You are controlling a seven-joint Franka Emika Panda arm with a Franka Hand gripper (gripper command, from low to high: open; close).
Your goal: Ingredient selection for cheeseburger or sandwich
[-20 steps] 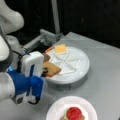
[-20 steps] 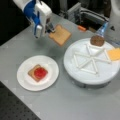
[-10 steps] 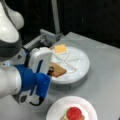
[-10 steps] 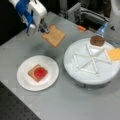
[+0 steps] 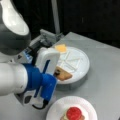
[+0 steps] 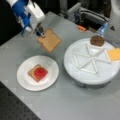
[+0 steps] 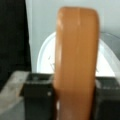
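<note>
Your arm reaches in from a front view's left, its end effector [image 6: 41,32] raised above the counter [image 6: 75,100] and pinching one edge of a brown toast square [image 6: 49,40]. The wrist view shows that toast [image 7: 76,62] edge-on, clamped between the dark fingers [image 7: 37,100]. Compared with a second ago, the toast has risen slightly and moved a little closer to the paper plate [image 6: 50,75]. There the sandwich [image 6: 38,73] sits with its red round on top. The patty disc [image 6: 97,40] and cheese square [image 6: 114,54] lie on the tray.
</note>
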